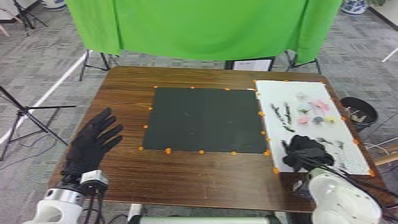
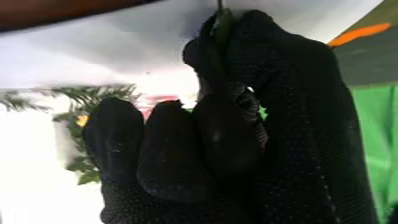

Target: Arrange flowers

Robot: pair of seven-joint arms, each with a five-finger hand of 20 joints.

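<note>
Head view. White sheet [image 1: 277, 92] as landmark. Right hand [image 1: 307, 152] over its near part, fingers curled in. Dark leafy sprigs [image 1: 288, 116], pink flower [image 1: 321, 105] and yellow flower [image 1: 331, 120] all lie on the sheet, beyond that hand. Dark mat [image 1: 204, 120] just left of the sheet. Left hand [image 1: 86, 150] well left of the sheet, past the mat, fingers extended, holding nothing.

Right wrist view. Same right hand nips a green stem [image 2: 224, 24] between thumb and finger, sheet behind.

Step, as judged: lifting one stem out for placing, probably on the mat. Pinch firm enough to stop it rolling, not so hard it crushes. Raise it clear of the sheet before going sideways; dragging could snag the other flowers. Lay it down flat, then release slowly.
</note>
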